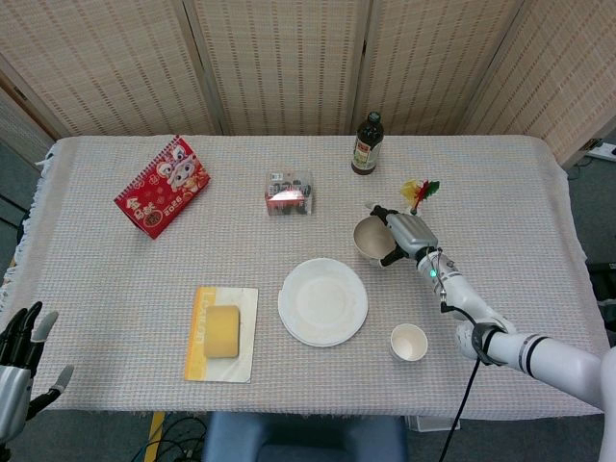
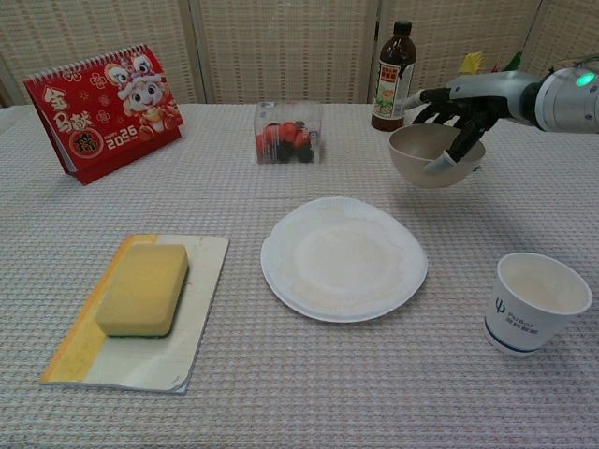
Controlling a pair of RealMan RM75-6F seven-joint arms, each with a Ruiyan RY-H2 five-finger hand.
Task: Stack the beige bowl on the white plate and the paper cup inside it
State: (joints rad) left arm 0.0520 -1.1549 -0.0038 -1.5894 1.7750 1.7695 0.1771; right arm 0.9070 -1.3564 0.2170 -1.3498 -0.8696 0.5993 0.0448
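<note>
Woven-cloth surface [image 2: 234,393]: right hand [image 2: 459,117] grips beige bowl [image 2: 432,155] clear of it; white plate [image 2: 343,257] below-left, left hand [image 1: 21,358] fingers spread

The right arm [image 1: 500,339] is built of glossy white, rounded segments, with a dark ring band around the joint at about four o'clock in the head view. A black cable [image 1: 462,380] drops away from it toward six o'clock. The forearm narrows into a silver-grey metal casing with a small green indicator light [image 2: 586,79] glowing on it. The right hand [image 1: 397,236] has a silver-grey back, black fingers, and pale grey fingertips [image 2: 436,166]. At eight o'clock in the head view, the left hand [image 1: 21,371] shows the same black fingers with light grey tips.
</note>
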